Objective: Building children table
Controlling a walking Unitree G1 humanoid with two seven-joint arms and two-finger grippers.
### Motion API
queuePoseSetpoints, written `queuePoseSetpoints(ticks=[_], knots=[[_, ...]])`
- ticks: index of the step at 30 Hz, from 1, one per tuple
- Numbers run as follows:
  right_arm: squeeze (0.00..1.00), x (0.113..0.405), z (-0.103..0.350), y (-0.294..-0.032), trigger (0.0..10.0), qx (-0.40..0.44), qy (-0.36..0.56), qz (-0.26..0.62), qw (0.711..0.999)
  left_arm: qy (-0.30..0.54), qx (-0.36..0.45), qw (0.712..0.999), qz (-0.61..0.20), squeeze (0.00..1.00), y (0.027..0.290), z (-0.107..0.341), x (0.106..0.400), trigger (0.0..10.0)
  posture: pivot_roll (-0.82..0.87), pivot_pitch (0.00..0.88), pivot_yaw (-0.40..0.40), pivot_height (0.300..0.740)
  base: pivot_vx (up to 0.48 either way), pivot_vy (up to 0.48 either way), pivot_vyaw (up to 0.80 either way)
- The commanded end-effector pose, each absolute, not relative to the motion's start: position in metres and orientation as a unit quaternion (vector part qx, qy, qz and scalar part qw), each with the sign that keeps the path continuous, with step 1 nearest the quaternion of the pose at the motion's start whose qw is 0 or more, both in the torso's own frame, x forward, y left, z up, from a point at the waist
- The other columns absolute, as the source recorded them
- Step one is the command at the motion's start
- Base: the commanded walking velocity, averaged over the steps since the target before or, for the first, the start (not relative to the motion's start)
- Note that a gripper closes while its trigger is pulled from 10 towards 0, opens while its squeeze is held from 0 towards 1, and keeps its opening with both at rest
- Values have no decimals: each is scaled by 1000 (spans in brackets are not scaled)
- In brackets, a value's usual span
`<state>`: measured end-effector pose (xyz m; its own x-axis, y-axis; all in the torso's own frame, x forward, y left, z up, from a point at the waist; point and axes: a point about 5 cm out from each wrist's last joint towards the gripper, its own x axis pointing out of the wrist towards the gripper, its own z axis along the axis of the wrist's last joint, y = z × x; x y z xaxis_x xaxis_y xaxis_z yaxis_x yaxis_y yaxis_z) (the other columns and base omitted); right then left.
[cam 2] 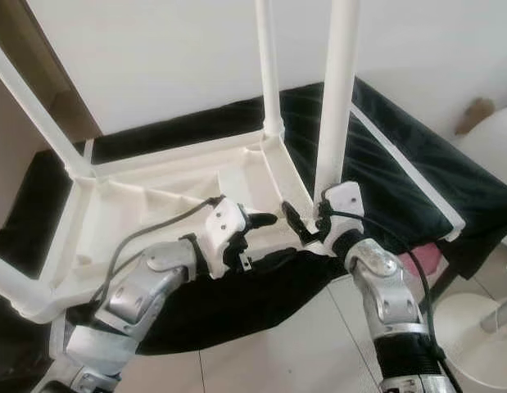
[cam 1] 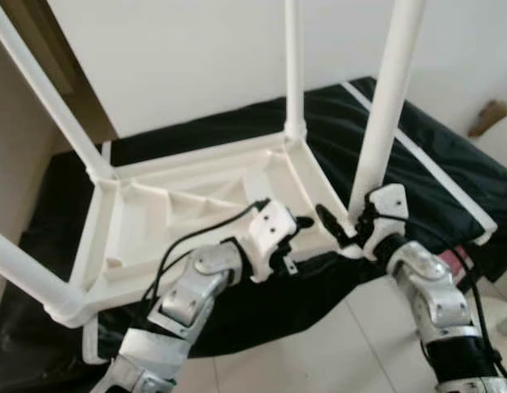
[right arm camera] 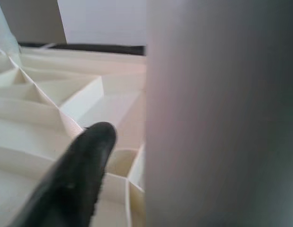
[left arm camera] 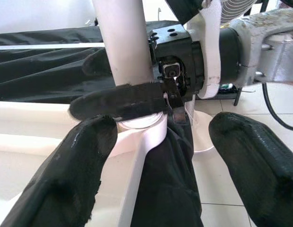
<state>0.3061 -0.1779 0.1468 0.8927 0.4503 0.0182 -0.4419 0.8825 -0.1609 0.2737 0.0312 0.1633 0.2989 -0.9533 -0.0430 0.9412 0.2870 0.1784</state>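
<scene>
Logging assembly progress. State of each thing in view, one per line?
Table top: upside down on the black cloth, ribbed underside up.
Table legs: four upright in the corner sockets.
Near right leg: held at its base.
Right gripper: shut on that leg.
Left gripper: open, beside the same corner.

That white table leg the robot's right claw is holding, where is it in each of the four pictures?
Left eye view: the table leg rises right of centre, the right gripper at its base.
Right eye view: the same leg, slightly right of centre.
Left wrist view: upper middle, a black finger across it.
Right wrist view: blurred white column.
Shared landmark: the upturned tabletop.
</scene>
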Motion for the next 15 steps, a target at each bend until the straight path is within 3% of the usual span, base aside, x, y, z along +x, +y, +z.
queuePoseSetpoints(ticks=[1, 14, 15], knots=[[0, 306, 137, -176, 0, -87, -9, 246, 965, -34, 90, 796, -598, 0, 34, 163, 274, 10000, -126, 0, 114, 740, 0, 0, 0], [0, 294, 115, -191, 0, -86, 31, 230, 969, -32, 89, 794, -600, 0, 34, 162, 273, 10000, -139, 0, 126, 740, 0, 0, 0], [0, 293, 115, -190, 10000, -82, 30, 222, 971, -31, 89, 793, -602, 0, 34, 162, 273, 10000, -143, 0, 130, 740, 0, 0, 0]])
